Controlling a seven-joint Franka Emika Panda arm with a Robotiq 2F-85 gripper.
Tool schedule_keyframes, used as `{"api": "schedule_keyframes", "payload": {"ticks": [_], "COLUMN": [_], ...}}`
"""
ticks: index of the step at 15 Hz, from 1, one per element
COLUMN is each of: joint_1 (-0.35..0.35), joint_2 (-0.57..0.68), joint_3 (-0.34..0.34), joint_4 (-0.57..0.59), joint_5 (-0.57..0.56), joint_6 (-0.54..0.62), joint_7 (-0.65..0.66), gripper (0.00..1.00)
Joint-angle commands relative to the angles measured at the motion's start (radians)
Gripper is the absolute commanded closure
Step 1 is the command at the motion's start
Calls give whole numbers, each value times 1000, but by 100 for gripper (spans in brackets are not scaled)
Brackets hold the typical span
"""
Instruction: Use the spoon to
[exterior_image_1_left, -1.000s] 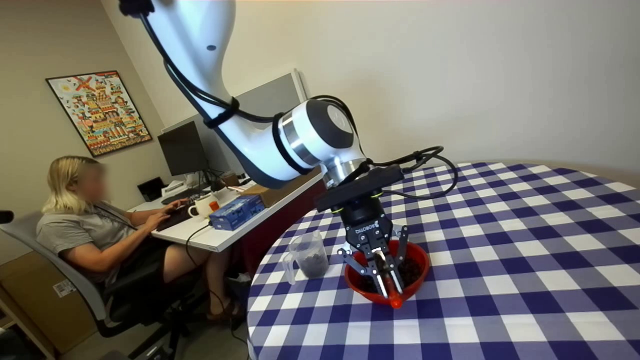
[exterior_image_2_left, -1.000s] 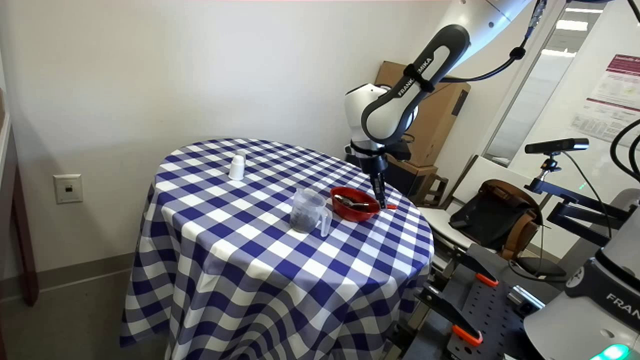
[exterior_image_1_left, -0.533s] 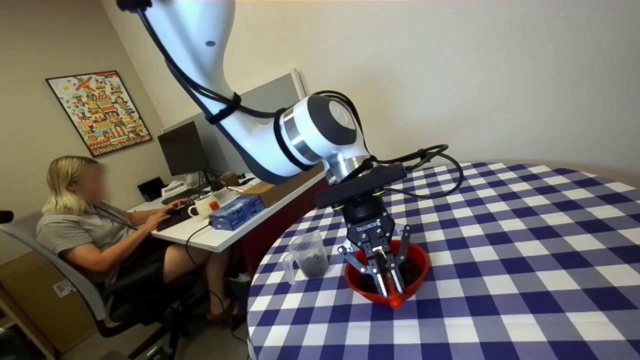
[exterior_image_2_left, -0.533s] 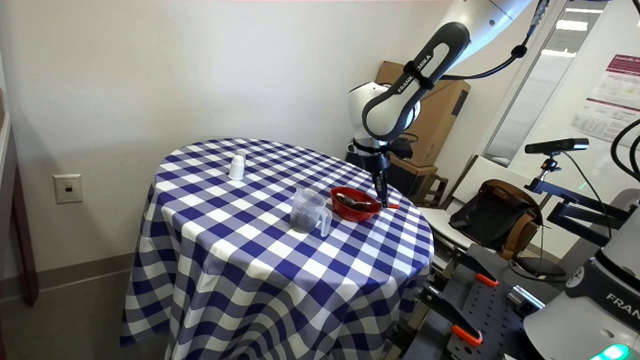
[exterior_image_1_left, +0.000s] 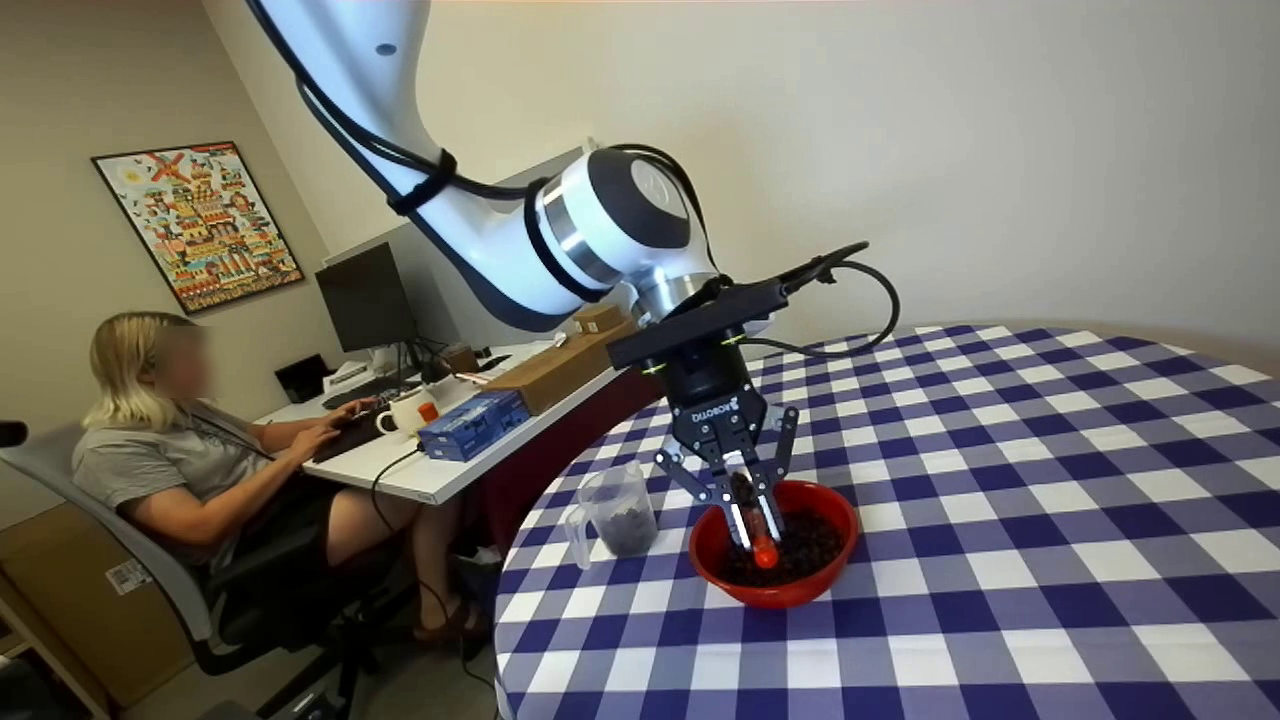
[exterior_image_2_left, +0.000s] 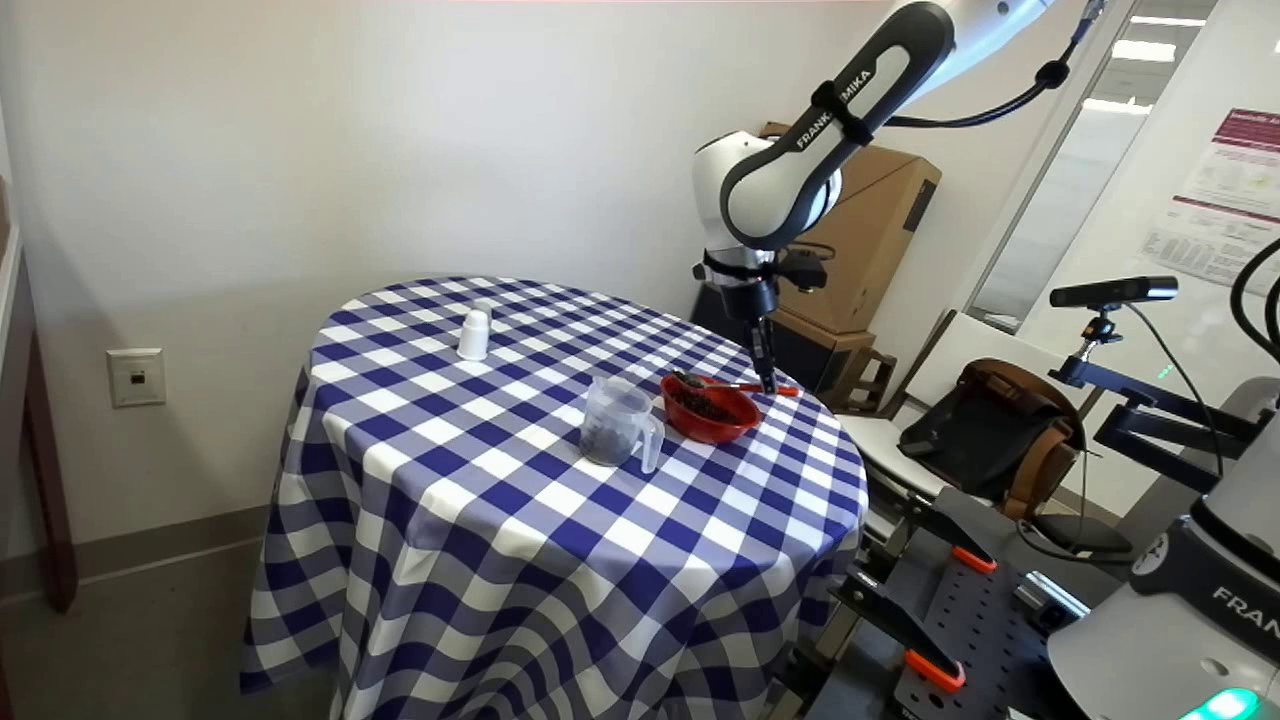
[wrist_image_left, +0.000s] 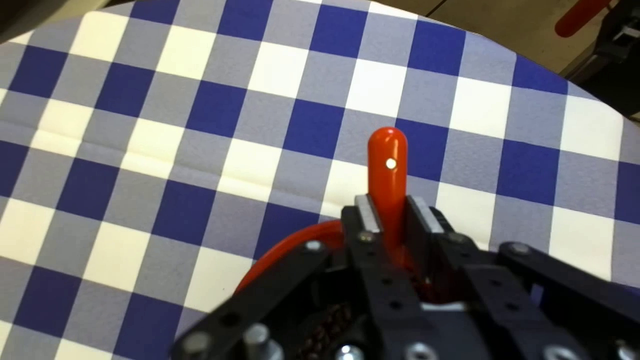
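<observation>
- Claw (wrist_image_left: 387, 216) is gripping the spoon (exterior_image_2_left: 735, 387) by its red handle (wrist_image_left: 384, 180), fingers (wrist_image_left: 368, 214) drawn together against both sides.
- Spoon is extending over the red bowl (exterior_image_1_left: 785, 597); in an exterior view its scoop (exterior_image_2_left: 688, 379) is showing near the rim opposite the claw, cannot tell whether touching.
- Dark pieces (exterior_image_1_left: 815, 545) are lying inside the bowl.
- Clear jug (exterior_image_2_left: 608, 425) is standing upright near the bowl, apart from it.

One spoon (wrist_image_left: 388, 172), one bowl (exterior_image_1_left: 778, 596), one jug (exterior_image_2_left: 611, 410) appear.
</observation>
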Motion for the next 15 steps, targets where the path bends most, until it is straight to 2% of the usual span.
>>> {"api": "schedule_keyframes", "payload": {"ticks": [1, 15], "joint_1": [26, 176], "joint_2": [-55, -112], "joint_3": [1, 35], "joint_4": [-22, -61], "joint_5": [19, -43], "joint_6": [-24, -15], "joint_7": [-23, 42], "gripper": [93, 93]}}
